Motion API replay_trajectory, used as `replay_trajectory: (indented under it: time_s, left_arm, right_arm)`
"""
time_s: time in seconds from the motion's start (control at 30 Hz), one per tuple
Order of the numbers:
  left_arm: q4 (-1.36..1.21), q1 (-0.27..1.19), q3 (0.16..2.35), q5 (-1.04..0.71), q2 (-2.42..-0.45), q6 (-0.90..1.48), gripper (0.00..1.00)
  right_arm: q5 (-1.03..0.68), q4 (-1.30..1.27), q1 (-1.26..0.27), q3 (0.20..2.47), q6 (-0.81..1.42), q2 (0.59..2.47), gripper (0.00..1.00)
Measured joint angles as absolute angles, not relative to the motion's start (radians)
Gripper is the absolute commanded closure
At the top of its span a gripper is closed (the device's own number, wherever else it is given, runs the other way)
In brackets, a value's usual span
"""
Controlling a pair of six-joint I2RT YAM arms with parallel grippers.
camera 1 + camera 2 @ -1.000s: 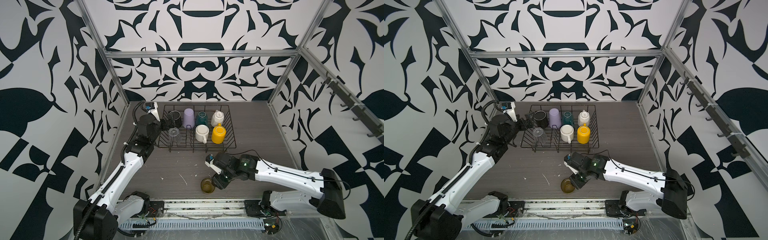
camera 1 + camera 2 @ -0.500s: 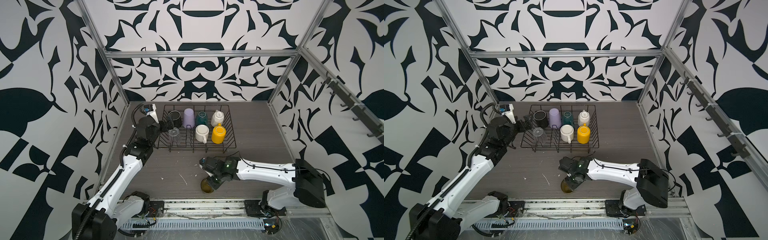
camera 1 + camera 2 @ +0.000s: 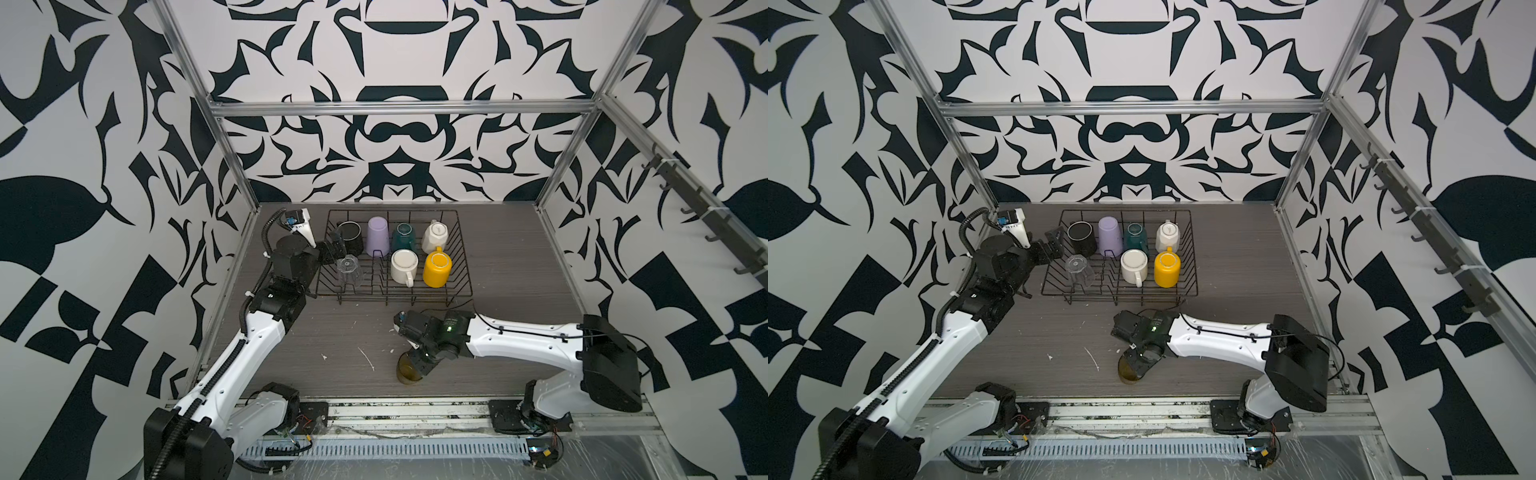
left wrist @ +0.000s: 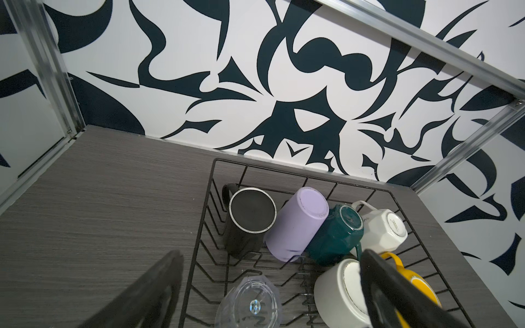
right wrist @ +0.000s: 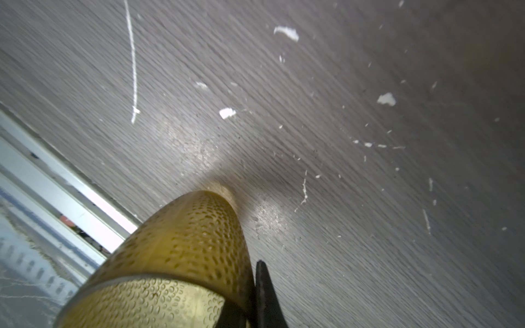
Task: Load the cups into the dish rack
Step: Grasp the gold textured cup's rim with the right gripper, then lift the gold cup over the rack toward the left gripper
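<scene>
The black wire dish rack point(image 3: 465, 266) point(image 4: 211, 181) stands at the back of the table. Upside down in it are black point(image 3: 348, 237), teal point(image 3: 404, 237), white point(image 3: 404, 266), faceted white point(image 3: 434, 237) and yellow point(image 3: 436, 269) mugs, a lilac tumbler point(image 3: 378, 236) and a clear glass point(image 3: 349, 270) point(image 4: 250, 304). My left gripper point(image 3: 332, 249) point(image 4: 271, 255) hangs open over the rack's left edge, holding nothing. The amber-olive glass point(image 3: 406, 370) point(image 3: 1126, 373) point(image 5: 181, 250) stands near the table's front edge. My right gripper point(image 3: 419, 365) point(image 5: 250, 284) is shut on its wall.
White scuffs and crumbs point(image 3: 368, 359) mark the grey table between the rack and the glass. A metal rail point(image 3: 374, 411) runs along the front edge just in front of the glass. Patterned walls close in the left, right and back sides.
The right gripper has come down onto the amber-olive glass and closed on its wall. The left arm has barely moved and stays open.
</scene>
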State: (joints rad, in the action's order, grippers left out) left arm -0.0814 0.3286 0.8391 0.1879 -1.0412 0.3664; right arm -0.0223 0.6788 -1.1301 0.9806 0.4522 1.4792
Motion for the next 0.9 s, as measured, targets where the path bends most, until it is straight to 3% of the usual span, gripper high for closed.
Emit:
replay_trajectory:
  time_s: [0.47,0.67,0.9]
  left_arm:
    - [-0.165,0.32,0.766,0.08,-1.03,0.335,0.01]
    - [-0.253,0.32,0.714,-0.093,-0.981,0.302,0.01]
    - [-0.419,0.32,0.632,-0.413,-0.966,0.29,0.01]
  right_arm:
    - [-0.242,0.509,-0.717,0.975,0.434,1.156,1.0]
    - [-0.403,0.282,-0.529,0.924,0.509,1.114,1.0]
    - [-0.58,-0.041,-0.37,0.863,0.692,1.147,1.0]
